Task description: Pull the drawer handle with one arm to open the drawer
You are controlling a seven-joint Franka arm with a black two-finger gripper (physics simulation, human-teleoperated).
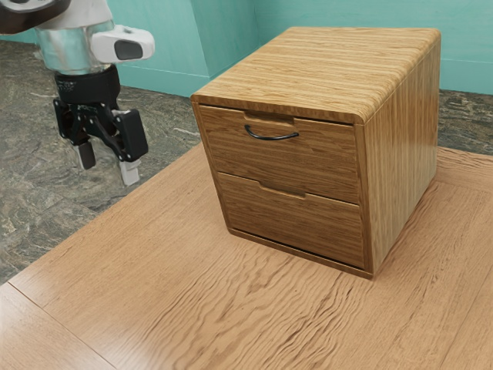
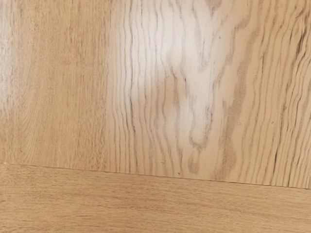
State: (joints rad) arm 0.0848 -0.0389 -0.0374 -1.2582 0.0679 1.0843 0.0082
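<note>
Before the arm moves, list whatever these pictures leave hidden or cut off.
Exterior view: the arm above the open black two-finger claw is cut off by the top edge.
Exterior view: the light wooden two-drawer cabinet hides its own back and far side.
Exterior view: the two drawer fronts hide the insides; the upper bears the thin black curved handle.
Exterior view: the wooden table runs past the lower and right edges.
</note>
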